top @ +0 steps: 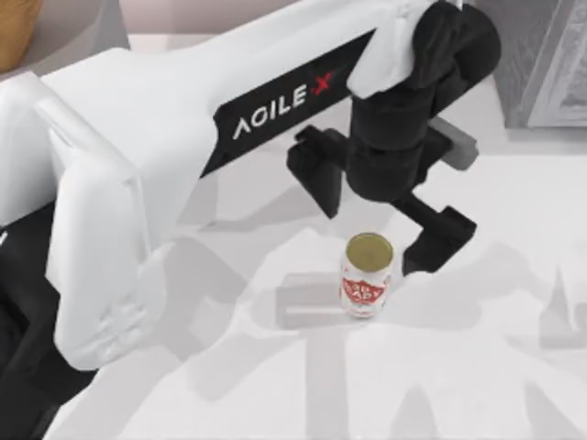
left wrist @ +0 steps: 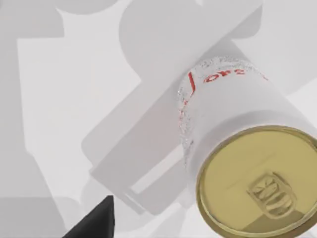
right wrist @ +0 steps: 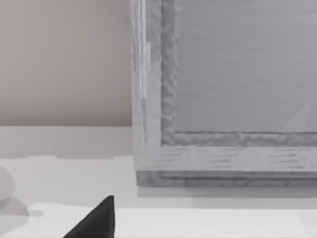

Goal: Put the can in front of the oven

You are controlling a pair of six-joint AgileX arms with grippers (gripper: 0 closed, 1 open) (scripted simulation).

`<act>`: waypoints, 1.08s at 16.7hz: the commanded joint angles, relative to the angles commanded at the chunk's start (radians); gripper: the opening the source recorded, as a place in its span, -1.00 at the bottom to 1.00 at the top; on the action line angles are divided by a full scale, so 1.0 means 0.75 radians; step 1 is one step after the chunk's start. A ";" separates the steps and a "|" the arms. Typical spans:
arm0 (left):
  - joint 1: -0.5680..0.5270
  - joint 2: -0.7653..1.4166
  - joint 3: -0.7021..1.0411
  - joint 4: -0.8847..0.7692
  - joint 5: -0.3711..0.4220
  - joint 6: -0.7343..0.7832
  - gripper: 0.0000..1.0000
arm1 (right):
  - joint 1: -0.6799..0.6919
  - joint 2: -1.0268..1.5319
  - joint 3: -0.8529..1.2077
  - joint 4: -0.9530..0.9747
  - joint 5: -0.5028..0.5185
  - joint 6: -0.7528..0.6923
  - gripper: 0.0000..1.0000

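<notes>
The can [top: 367, 275] is small and white, with a red label and a dull gold top, and it stands upright on the white table. My left arm reaches across from the left. Its gripper [top: 381, 206] hovers just behind and above the can, open, with one black finger [top: 316, 170] to the can's left and the other [top: 440, 236] to its right. Neither finger touches the can. The left wrist view looks down on the can [left wrist: 247, 148] from close by. The oven looks to be the speckled grey box at the back right. My right gripper [right wrist: 96, 223] is parked, facing that box.
The darker speckled grey box with a white panel [top: 546, 64] stands at the back right; its framed front [right wrist: 223, 99] is close in the right wrist view. A brown object [top: 14, 32] sits at the back left corner. Bare table lies in front of the can.
</notes>
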 joint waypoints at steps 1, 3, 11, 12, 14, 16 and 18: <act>-0.001 0.000 -0.004 0.004 0.000 0.001 1.00 | 0.000 0.000 0.000 0.000 0.000 0.000 1.00; -0.003 -0.003 -0.056 0.055 0.000 0.004 1.00 | 0.000 0.000 0.000 0.000 0.000 0.000 1.00; -0.004 0.000 -0.315 0.315 0.000 0.002 1.00 | 0.000 0.000 0.000 0.000 0.000 0.000 1.00; -0.004 0.000 -0.315 0.315 0.000 0.002 1.00 | 0.000 0.000 0.000 0.000 0.000 0.000 1.00; -0.004 0.000 -0.315 0.315 0.000 0.002 0.85 | 0.000 0.000 0.000 0.000 0.000 0.000 1.00; -0.004 0.000 -0.315 0.315 0.000 0.002 0.55 | 0.000 0.000 0.000 0.000 0.000 0.000 1.00; -0.004 0.000 -0.315 0.315 0.000 0.002 0.25 | 0.000 0.000 0.000 0.000 0.000 0.000 1.00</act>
